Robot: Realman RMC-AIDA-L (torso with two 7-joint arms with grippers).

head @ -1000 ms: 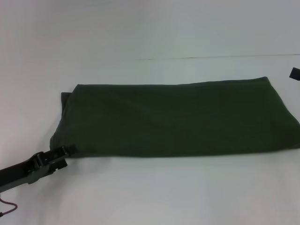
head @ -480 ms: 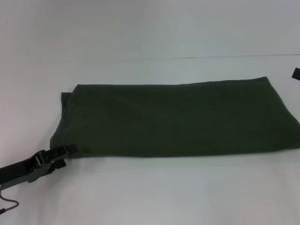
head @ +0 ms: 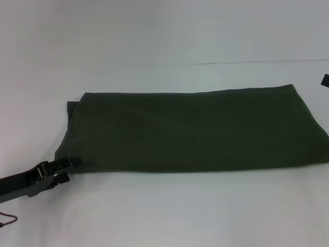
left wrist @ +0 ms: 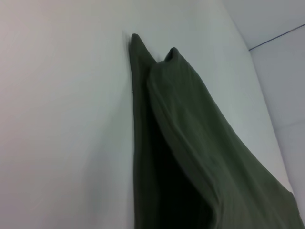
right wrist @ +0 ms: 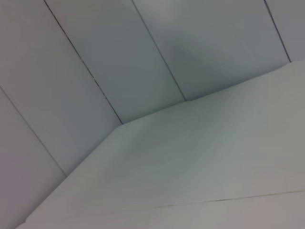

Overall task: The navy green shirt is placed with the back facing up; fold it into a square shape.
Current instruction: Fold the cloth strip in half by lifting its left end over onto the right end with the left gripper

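The navy green shirt lies on the white table as a long flat rectangle, with its left end showing stacked folded layers. My left gripper sits at the shirt's near left corner, open, and its upper fingertip touches the fabric edge. In the left wrist view the shirt fills the lower right of the frame, its top layer lifted off the lower one with a dark gap between them. Of my right gripper only a small black piece shows at the far right edge, clear of the shirt.
The table's far edge meets a pale panelled wall behind. A thin reddish cable hangs under the left arm. The right wrist view shows only the table top and wall panels.
My left gripper has drawn back a little to the left along the shirt's near corner. The black piece of the right gripper has barely moved. The shirt has not moved.
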